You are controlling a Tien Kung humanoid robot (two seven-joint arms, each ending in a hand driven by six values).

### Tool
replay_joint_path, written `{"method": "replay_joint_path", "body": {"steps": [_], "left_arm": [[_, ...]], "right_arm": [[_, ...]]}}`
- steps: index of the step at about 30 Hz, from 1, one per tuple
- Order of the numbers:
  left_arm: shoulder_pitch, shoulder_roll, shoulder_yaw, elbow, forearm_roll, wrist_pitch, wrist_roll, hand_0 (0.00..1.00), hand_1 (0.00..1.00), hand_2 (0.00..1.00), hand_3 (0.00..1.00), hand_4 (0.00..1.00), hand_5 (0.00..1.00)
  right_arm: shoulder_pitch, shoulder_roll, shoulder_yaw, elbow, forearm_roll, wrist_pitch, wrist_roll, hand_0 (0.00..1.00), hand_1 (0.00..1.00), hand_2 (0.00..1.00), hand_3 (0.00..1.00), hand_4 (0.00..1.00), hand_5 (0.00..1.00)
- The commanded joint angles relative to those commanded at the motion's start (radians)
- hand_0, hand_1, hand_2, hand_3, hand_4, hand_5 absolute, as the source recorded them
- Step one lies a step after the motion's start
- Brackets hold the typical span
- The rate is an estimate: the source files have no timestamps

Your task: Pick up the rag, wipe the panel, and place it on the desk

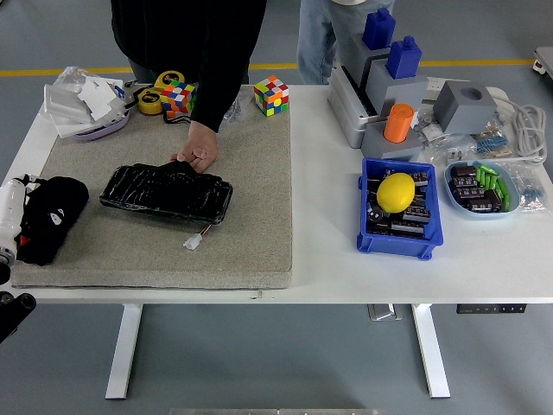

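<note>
- While a person's hand [200, 154] presses the far edge of the glossy black rectangular panel [166, 192] on the grey felt mat [251, 173], the crumpled black cloth rag [50, 216] lies at the mat's left edge.
- Robot's left hand [9, 216] sits at the white counter [328, 216]'s left edge, touching the rag (whether its fingers grasp it, I cannot tell).

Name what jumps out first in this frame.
The glossy black panel on the grey mat, with a person's hand pressing its far edge. Right of it, a yellow ball sits in the blue bin. Far left, a black rag by the left hand.
</note>
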Motion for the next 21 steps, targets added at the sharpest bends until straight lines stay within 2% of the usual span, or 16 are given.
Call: {"method": "replay_joint_path", "body": {"steps": [3, 4, 9, 10, 15, 16, 21], "left_arm": [[-0.001, -0.002, -0.005, -0.005, 0.007, -0.010, 0.005, 0.285, 0.370, 0.501, 0.589, 0.646, 0.092], [-0.001, -0.003, -0.009, -0.008, 0.006, -0.011, 0.003, 0.340, 0.458, 0.520, 0.598, 0.746, 0.229], [-0.009, -0.001, -0.014, -0.019, -0.003, -0.023, -0.008, 0.340, 0.458, 0.520, 0.598, 0.746, 0.229], [-0.009, 0.000, -0.015, -0.021, -0.003, -0.026, -0.006, 0.380, 0.523, 0.539, 0.651, 0.858, 0.351], [-0.011, 0.003, -0.021, -0.031, 0.007, -0.034, -0.006, 0.380, 0.523, 0.539, 0.651, 0.858, 0.351], [-0.011, 0.004, -0.025, -0.030, 0.010, -0.039, 0.001, 0.387, 0.535, 0.585, 0.730, 0.970, 0.479], [-0.012, 0.008, -0.030, -0.032, 0.010, -0.048, 0.003, 0.387, 0.535, 0.585, 0.730, 0.970, 0.479]], "right_arm": [[-0.002, 0.001, 0.003, -0.002, 0.001, 0.002, -0.001, 0.724, 0.654, 0.680, 0.632, 0.998, 0.614], [-0.002, 0.001, 0.003, -0.002, 0.001, 0.002, -0.001, 0.724, 0.654, 0.680, 0.630, 0.998, 0.614], [0.003, 0.005, 0.006, -0.001, 0.001, 0.002, 0.003, 0.724, 0.654, 0.680, 0.630, 0.998, 0.614], [0.004, 0.006, 0.007, -0.001, 0.001, 0.001, 0.004, 0.723, 0.654, 0.679, 0.630, 0.998, 0.614], [0.003, 0.006, 0.010, -0.003, 0.001, 0.003, 0.004, 0.723, 0.654, 0.679, 0.630, 0.998, 0.614], [0.002, 0.006, 0.011, -0.003, 0.000, 0.004, 0.003, 0.722, 0.654, 0.679, 0.630, 0.998, 0.611], [0.004, 0.007, 0.015, -0.003, -0.002, 0.004, 0.005, 0.722, 0.654, 0.679, 0.630, 0.998, 0.611]]}}
